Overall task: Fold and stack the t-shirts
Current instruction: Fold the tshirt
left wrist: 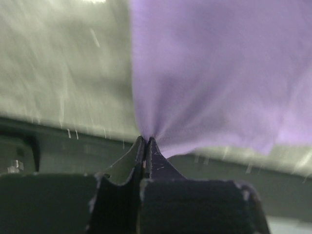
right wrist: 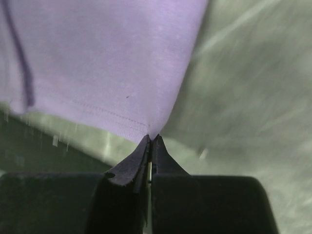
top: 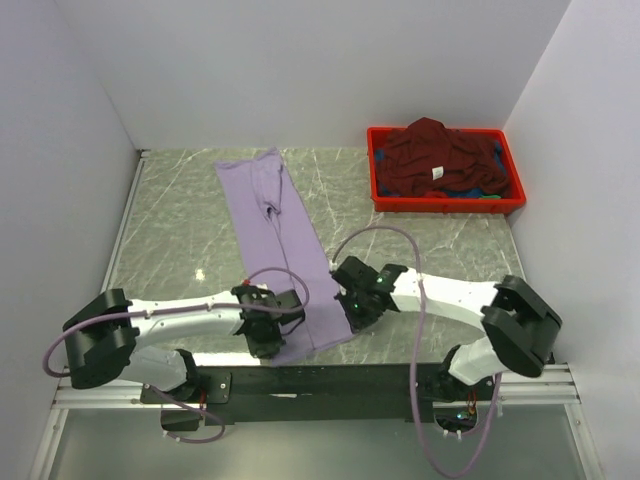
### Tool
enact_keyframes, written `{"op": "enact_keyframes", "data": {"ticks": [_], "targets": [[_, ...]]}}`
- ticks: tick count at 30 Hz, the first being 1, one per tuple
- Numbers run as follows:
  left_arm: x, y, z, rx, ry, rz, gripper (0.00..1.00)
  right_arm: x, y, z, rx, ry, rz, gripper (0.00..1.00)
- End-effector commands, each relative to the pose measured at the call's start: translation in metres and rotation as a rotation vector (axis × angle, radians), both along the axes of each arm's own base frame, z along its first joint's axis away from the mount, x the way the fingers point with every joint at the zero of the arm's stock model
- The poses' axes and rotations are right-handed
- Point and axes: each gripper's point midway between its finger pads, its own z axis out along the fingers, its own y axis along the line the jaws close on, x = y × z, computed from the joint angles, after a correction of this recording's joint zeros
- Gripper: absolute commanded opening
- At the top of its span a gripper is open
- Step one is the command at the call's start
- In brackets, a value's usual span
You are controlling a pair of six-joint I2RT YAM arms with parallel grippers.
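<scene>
A lavender t-shirt (top: 280, 250) lies folded into a long narrow strip, running from the back of the table toward the near edge. My left gripper (top: 268, 338) is shut on its near left corner; in the left wrist view the lavender cloth (left wrist: 214, 73) bunches into the closed tips (left wrist: 146, 139). My right gripper (top: 357, 312) is shut on the near right corner, where the hemmed cloth (right wrist: 107, 63) pinches into the tips (right wrist: 151, 138). A maroon t-shirt (top: 435, 155) with a small white label lies crumpled in the red crate (top: 378, 168) over bits of blue and green cloth.
The red crate stands at the back right, against the white wall. Grey marble table top (top: 180, 220) shows left of the strip and between strip and crate. A black rail (top: 330, 380) runs along the near edge between the arm bases.
</scene>
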Motion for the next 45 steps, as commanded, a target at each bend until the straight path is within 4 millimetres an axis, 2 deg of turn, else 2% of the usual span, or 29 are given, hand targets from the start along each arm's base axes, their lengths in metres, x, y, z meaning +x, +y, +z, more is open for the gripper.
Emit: {"op": "enact_keyframes", "data": {"ticks": [1, 2, 4, 7, 8, 11, 12, 14, 15, 16, 17, 18, 19, 20, 21, 23, 24, 26, 27, 29, 34, 38, 43, 45], "targets": [[-0.043, -0.009, 0.023, -0.031, 0.101, -0.090, 0.01, -0.046, -0.017, 0.015, -0.016, 0.101, 0.043, 0.00], [-0.051, -0.010, 0.026, -0.032, 0.115, -0.099, 0.01, -0.059, -0.021, 0.018, -0.028, 0.132, 0.050, 0.00], [-0.065, -0.016, 0.033, -0.058, 0.131, -0.127, 0.01, -0.068, -0.021, 0.030, 0.000, 0.140, 0.060, 0.00], [-0.067, -0.018, 0.052, -0.105, 0.116, -0.116, 0.01, -0.066, -0.022, 0.050, 0.009, 0.114, 0.047, 0.00], [-0.056, -0.016, 0.058, -0.106, 0.067, -0.101, 0.01, -0.057, -0.029, 0.055, -0.033, 0.070, 0.030, 0.00], [-0.018, -0.013, 0.083, -0.155, -0.047, -0.060, 0.01, -0.022, -0.011, 0.085, -0.003, -0.026, 0.018, 0.00], [0.002, -0.008, 0.089, -0.175, -0.082, -0.002, 0.01, -0.011, -0.008, 0.084, -0.015, -0.039, 0.003, 0.00], [0.030, -0.005, 0.096, -0.199, -0.156, -0.006, 0.01, 0.015, -0.002, 0.093, 0.001, -0.074, -0.028, 0.00], [0.052, 0.004, 0.098, -0.206, -0.197, 0.057, 0.01, 0.034, 0.011, 0.105, 0.030, -0.111, -0.037, 0.00], [0.068, 0.006, 0.100, -0.210, -0.247, 0.051, 0.01, 0.051, 0.012, 0.110, 0.041, -0.135, -0.057, 0.00], [0.081, 0.011, 0.101, -0.200, -0.275, 0.071, 0.01, 0.069, 0.023, 0.129, 0.080, -0.177, -0.063, 0.00], [0.099, 0.021, 0.103, -0.188, -0.309, 0.124, 0.01, 0.080, 0.028, 0.127, 0.070, -0.178, -0.068, 0.00], [0.109, 0.026, 0.103, -0.173, -0.333, 0.122, 0.01, 0.093, 0.031, 0.132, 0.069, -0.210, -0.080, 0.00], [0.125, 0.029, 0.107, -0.168, -0.384, 0.144, 0.01, 0.112, 0.038, 0.147, 0.097, -0.259, -0.084, 0.00], [0.138, 0.037, 0.109, -0.151, -0.412, 0.176, 0.01, 0.123, 0.042, 0.142, 0.084, -0.260, -0.085, 0.00], [0.164, 0.050, 0.115, -0.119, -0.492, 0.210, 0.01, 0.149, 0.049, 0.154, 0.095, -0.328, -0.093, 0.00], [0.173, 0.053, 0.117, -0.110, -0.522, 0.214, 0.01, 0.158, 0.052, 0.147, 0.079, -0.329, -0.092, 0.00], [0.194, 0.059, 0.125, -0.107, -0.595, 0.225, 0.01, 0.180, 0.057, 0.155, 0.095, -0.375, -0.111, 0.00], [0.200, 0.063, 0.124, -0.087, -0.615, 0.212, 0.01, 0.187, 0.060, 0.149, 0.090, -0.371, -0.115, 0.00], [0.214, 0.068, 0.128, -0.086, -0.662, 0.227, 0.01, 0.201, 0.069, 0.150, 0.122, -0.394, -0.123, 0.00], [0.237, 0.082, 0.131, -0.049, -0.720, 0.222, 0.01, 0.223, 0.087, 0.143, 0.157, -0.421, -0.122, 0.00], [0.255, 0.092, 0.119, -0.023, -0.723, 0.225, 0.01, 0.242, 0.099, 0.136, 0.178, -0.442, -0.133, 0.00], [0.276, 0.095, 0.112, -0.021, -0.747, 0.216, 0.01, 0.263, 0.103, 0.134, 0.190, -0.463, -0.165, 0.00], [0.282, 0.097, 0.107, -0.014, -0.744, 0.216, 0.01, 0.269, 0.104, 0.127, 0.185, -0.454, -0.173, 0.00]]}}
